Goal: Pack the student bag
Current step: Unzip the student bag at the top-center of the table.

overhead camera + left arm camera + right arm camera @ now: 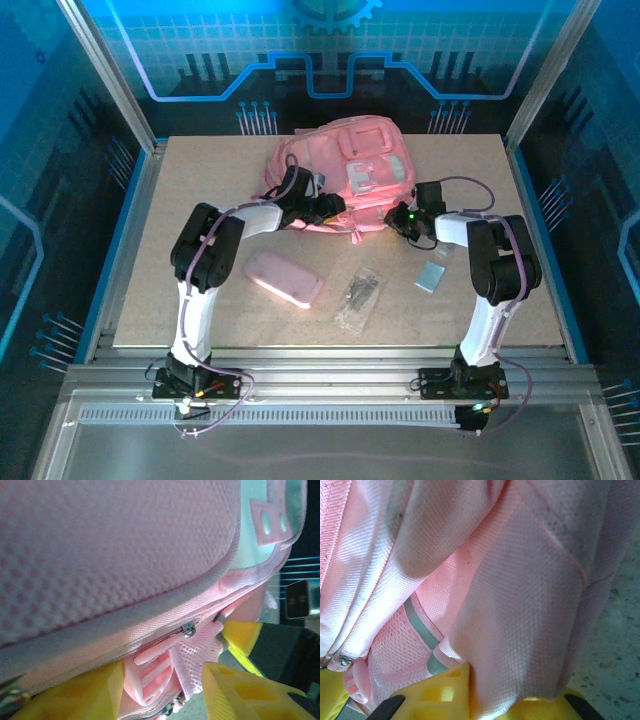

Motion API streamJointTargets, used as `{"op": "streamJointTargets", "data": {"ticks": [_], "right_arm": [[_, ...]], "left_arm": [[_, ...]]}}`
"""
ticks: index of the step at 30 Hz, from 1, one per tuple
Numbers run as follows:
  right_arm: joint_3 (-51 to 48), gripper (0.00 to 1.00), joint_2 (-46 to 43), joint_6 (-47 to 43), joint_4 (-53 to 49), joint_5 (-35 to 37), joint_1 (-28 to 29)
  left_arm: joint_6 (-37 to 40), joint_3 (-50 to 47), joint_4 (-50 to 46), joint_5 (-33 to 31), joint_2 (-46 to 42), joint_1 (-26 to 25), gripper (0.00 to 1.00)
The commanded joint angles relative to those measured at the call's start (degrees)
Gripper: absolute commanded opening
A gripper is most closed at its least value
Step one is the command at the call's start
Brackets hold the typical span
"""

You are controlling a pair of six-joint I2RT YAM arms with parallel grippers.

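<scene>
Position: student bag (350, 165) sits far-centre on table (520, 290), broadside to both arms, its near edge meeting both claws. Right gripper (490, 695) clamps a fabric fold. Left gripper (162, 685) straddles the zip seam (187, 630), grip unclear. You have the left nearer that zip.

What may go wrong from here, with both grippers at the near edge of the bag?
1. The right gripper has a loose fold of the bag at its fingers. A pull may only bunch the cloth, or the fold may slip off.
2. The left gripper has mesh and a zip pull between its fingers. It may catch the mesh and miss the pull.
</scene>
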Motion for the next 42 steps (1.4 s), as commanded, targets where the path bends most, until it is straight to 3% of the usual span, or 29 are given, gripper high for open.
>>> {"op": "streamJointTargets", "data": {"ticks": [1,12,30,36,42], "right_arm": [[0.98,0.18,0.3,-1.53,-2.07,-0.41,-0.16],[3.23,0.15,1.0,-3.36,-4.52,-1.09,0.04],[4.32,0.16,2.32,-3.15,-4.92,-1.85,0.05],[4.59,0.16,2.26,-3.04,-5.1,-1.98,0.01],[3.95,0.16,2.06,-2.53,-4.55,-1.78,0.0]], "left_arm": [[13.31,5.82,-7.81,-6.99,-1.9,-1.31,0.45],[26.44,19.63,-22.92,-14.25,3.54,-2.9,0.46],[33.06,26.79,-36.7,-15.46,8.99,-5.58,0.43],[34.51,33.87,-40.58,-17.55,13.9,-5.91,0.42],[34.91,40.67,-45.57,-18.93,18.98,-6.06,0.34]]}}
